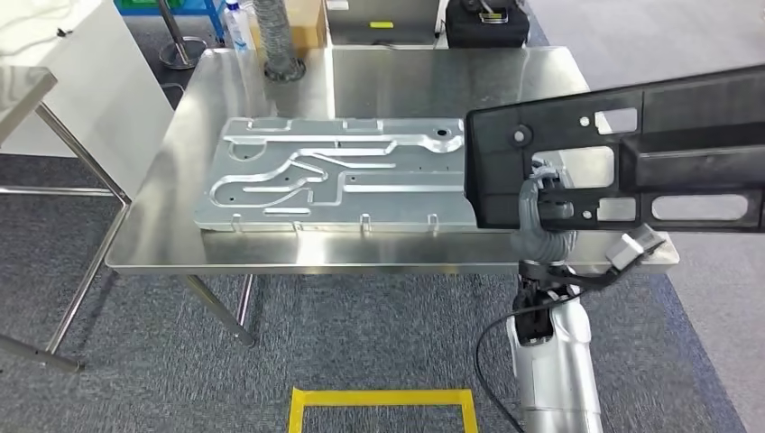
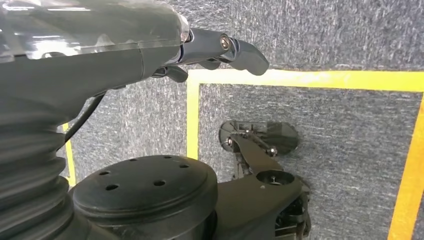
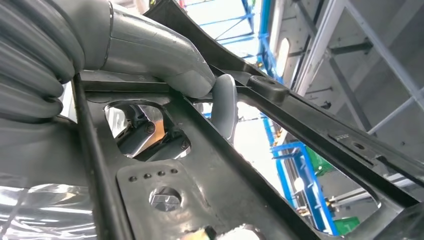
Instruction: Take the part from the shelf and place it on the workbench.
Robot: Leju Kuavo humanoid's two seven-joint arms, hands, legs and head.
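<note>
The part point(image 1: 686, 153) is a long black plastic panel with several cut-outs. It hangs in the air over the right end of the steel workbench point(image 1: 406, 77) and reaches past the picture's right edge. My right hand point(image 1: 544, 212) grips it from below near its left end, fingers through an opening. In the right wrist view the grey thumb point(image 3: 165, 60) presses on the part's black frame point(image 3: 210, 180). My left hand point(image 2: 215, 50) hangs over the carpet and holds nothing, its thumb stretched out.
A large grooved aluminium plate point(image 1: 334, 176) covers the middle of the workbench. A grey ribbed hose point(image 1: 275, 36) and a bottle point(image 1: 237, 25) stand at its back left. A white table point(image 1: 23, 86) stands to the left. Yellow tape point(image 1: 383, 397) marks the floor before the bench.
</note>
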